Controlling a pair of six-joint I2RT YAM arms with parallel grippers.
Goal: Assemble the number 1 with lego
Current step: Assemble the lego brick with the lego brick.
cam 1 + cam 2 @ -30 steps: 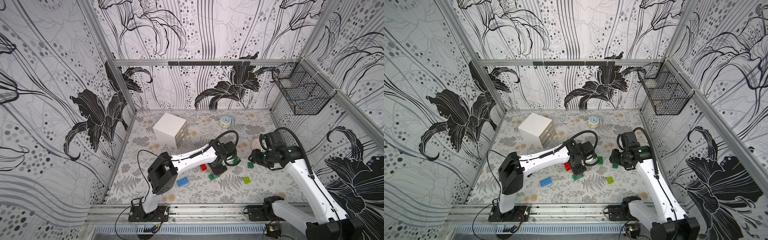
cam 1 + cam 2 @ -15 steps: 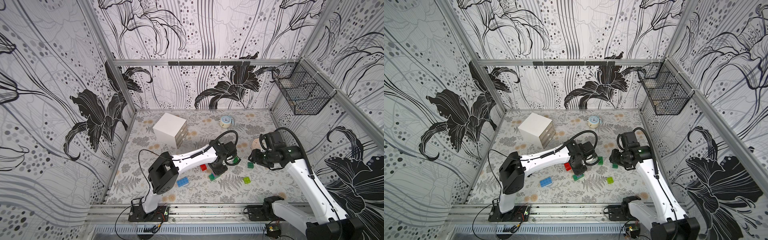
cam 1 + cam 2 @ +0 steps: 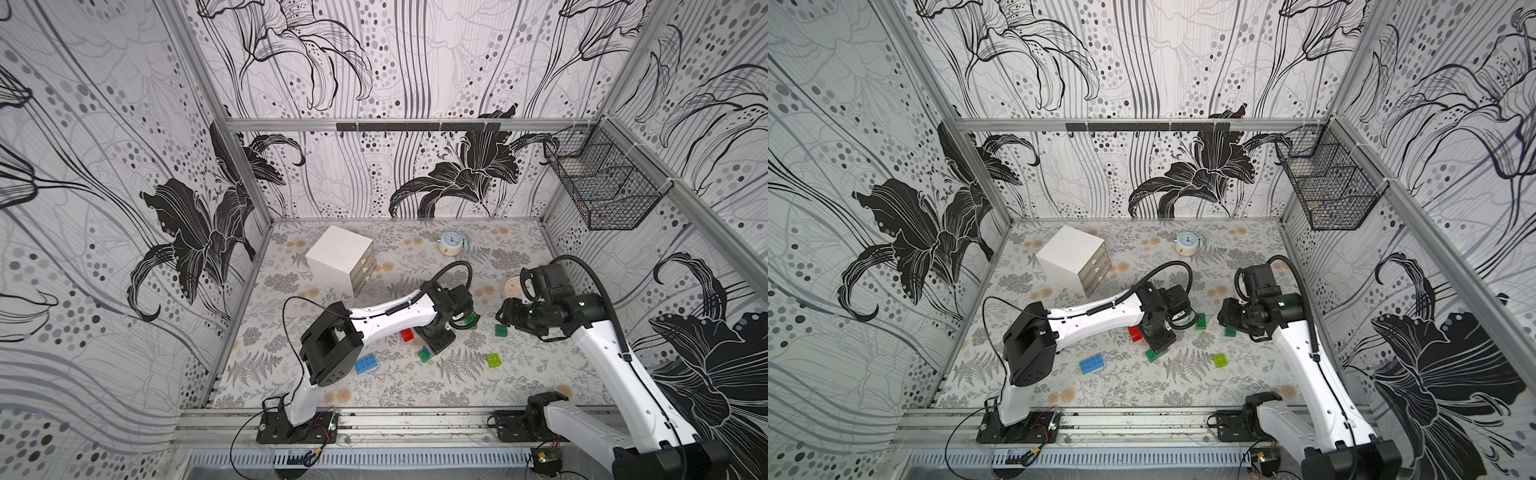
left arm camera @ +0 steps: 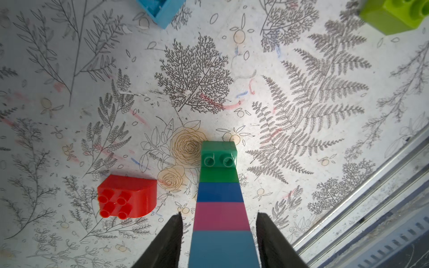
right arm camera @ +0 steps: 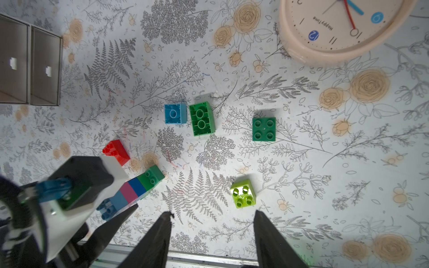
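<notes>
Floral surface, our left end effector open astride the upright lego stack, we reckon to leave it there, right end effector open too.

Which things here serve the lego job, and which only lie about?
Job: stacked bar of green, blue, pink and light-blue plastic bricks; red rounded brick; lime square brick; dark green square brick; blue oblong brick.
Lying about: peach round clock; white drawer box.
</notes>
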